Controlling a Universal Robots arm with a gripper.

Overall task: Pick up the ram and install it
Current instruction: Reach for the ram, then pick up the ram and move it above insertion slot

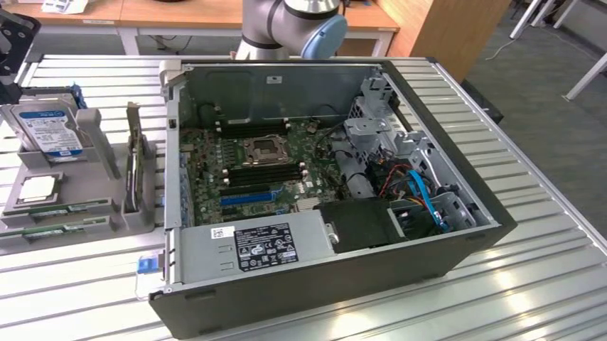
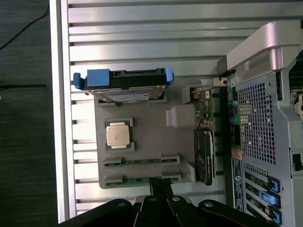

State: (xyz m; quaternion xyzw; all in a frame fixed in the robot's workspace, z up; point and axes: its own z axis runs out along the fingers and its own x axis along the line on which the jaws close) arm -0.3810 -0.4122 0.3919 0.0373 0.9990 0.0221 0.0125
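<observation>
Gripper (image 2: 158, 188) jaws closed together, tips just over the ram (image 2: 135, 180). Ram lies flat in the outermost slot along the edge of the grey tray (image 2: 151, 137); tray sits beside the open computer case (image 2: 258, 118).

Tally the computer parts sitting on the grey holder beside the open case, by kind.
hard drive: 1
processor chip: 1
ram sticks: 2
expansion card: 1
Total: 5
</observation>
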